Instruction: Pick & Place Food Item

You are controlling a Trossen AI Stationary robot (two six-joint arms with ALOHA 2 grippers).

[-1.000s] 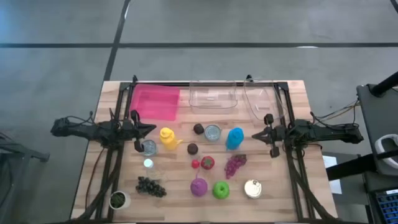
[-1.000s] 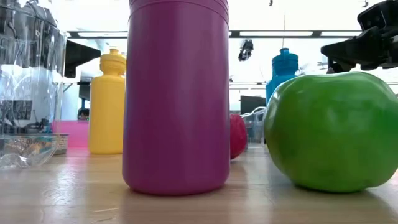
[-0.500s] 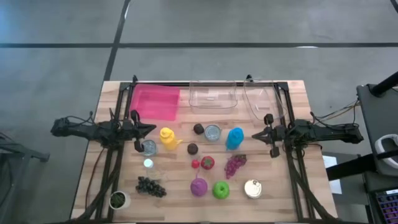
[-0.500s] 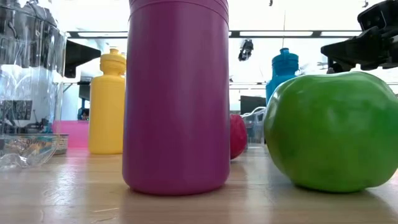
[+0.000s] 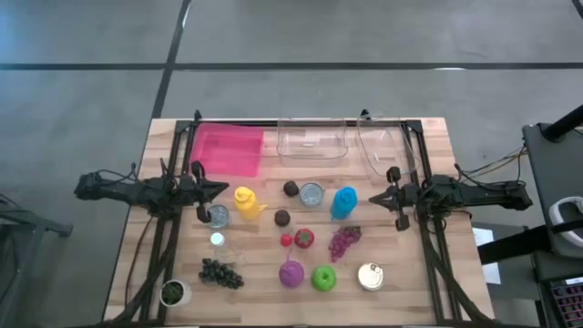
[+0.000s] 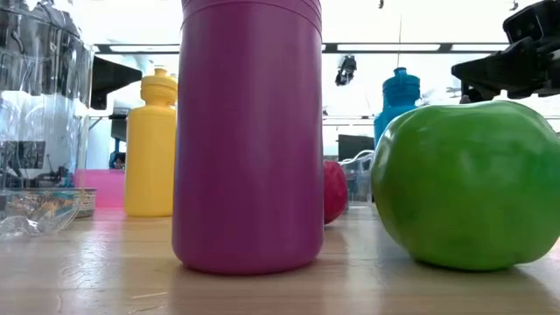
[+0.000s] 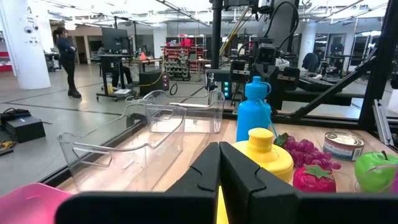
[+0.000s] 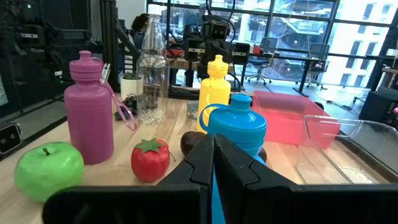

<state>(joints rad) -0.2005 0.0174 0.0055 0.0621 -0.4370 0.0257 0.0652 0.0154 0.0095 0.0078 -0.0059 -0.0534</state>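
Yellow bottle [image 5: 243, 199] just beside left gripper [image 5: 221, 189]

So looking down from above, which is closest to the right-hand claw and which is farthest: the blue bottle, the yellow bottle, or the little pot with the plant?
Measured from the right claw in the high view:
1. Blue bottle, just beside the claw, toward the table's middle.
2. Yellow bottle, farther across, nearer the left claw.
3. Potted plant, farthest, at the front left corner of the table.
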